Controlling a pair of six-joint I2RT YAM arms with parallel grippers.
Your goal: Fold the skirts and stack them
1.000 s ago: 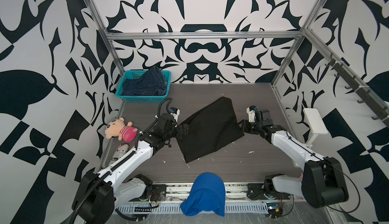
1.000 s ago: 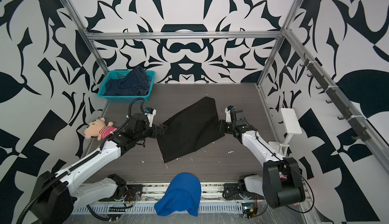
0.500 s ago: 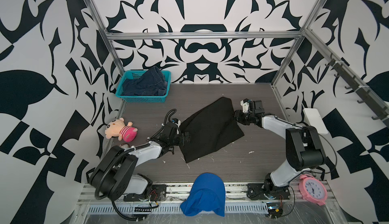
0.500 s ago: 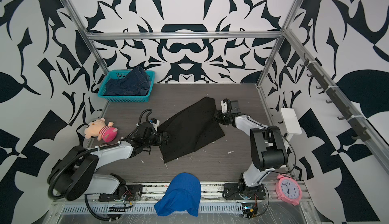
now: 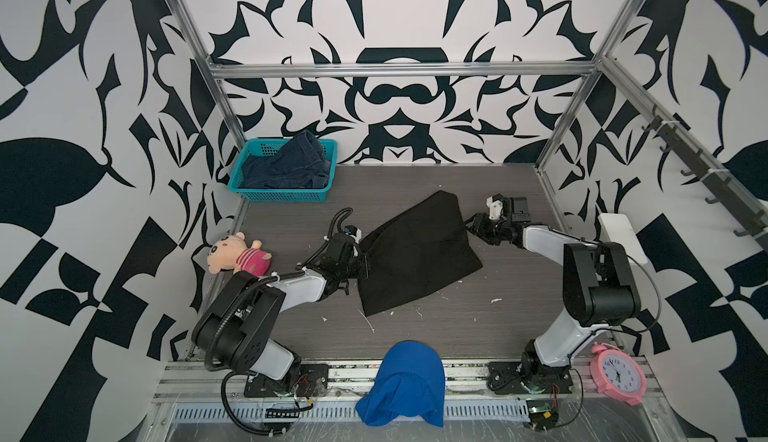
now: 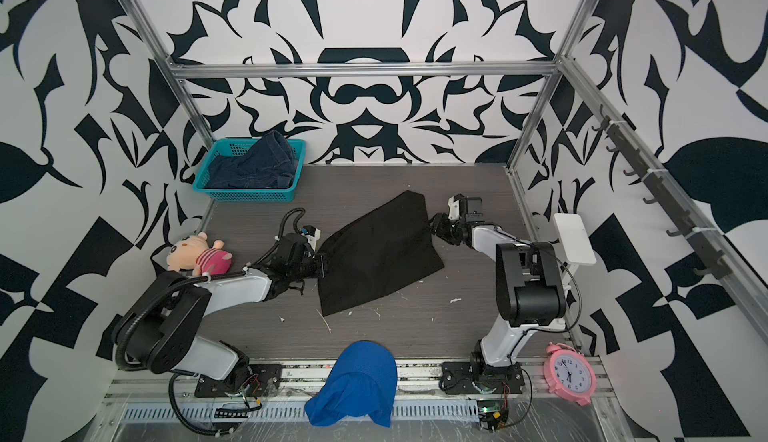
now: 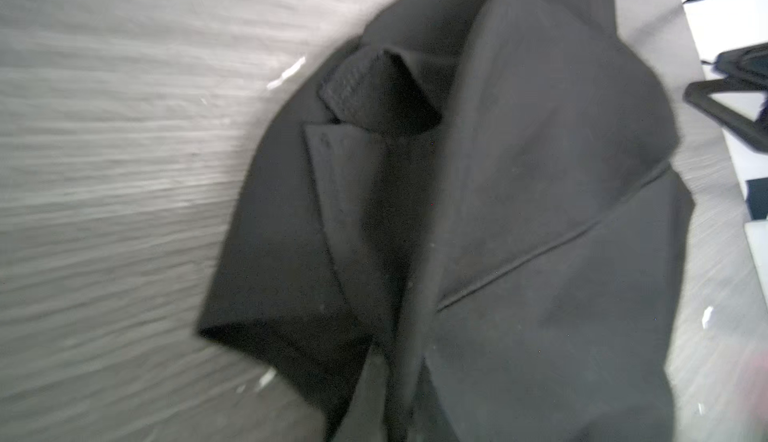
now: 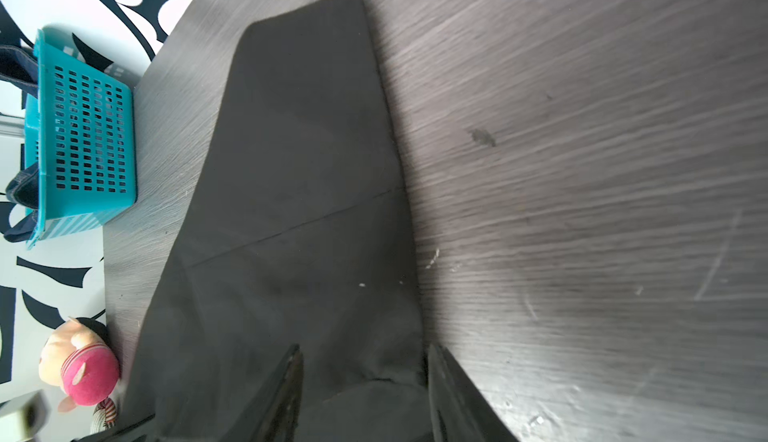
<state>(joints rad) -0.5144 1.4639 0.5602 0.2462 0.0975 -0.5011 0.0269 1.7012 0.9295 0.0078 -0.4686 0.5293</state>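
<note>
Black skirt lies flat on the dark wood-grain table, ctr of both top views, set on a diagonal: narrow end toward upper right, wide end toward lower left. Left gripper sits at the skirt's left edge, just left of ctr, jaws closed w/ the cloth edge pinched. The left wrist view shows black fabric folded over itself, with the table beside it, and the fingers can't be made out there. Right gripper is at the skirt's upper-right edge. In the right wrist view its fingers stand apart at the btm of the frame, a hump of skirt cloth between them, not clamped, so jaws part-way open and holding nothing. Denim skirt is heaped in the teal basket at the table's far left corner, upper left of the top views, well apart from both grippers, w/ some cloth spilling over the rim. Blue cap lies over the front rail at btm ctr. Plush toy lies at the table's left edge, near the left arm. Pink alarm clock stands at lower right beside the right arm's base. Small white scraps dot the table near the skirt's lower edge.
</note>
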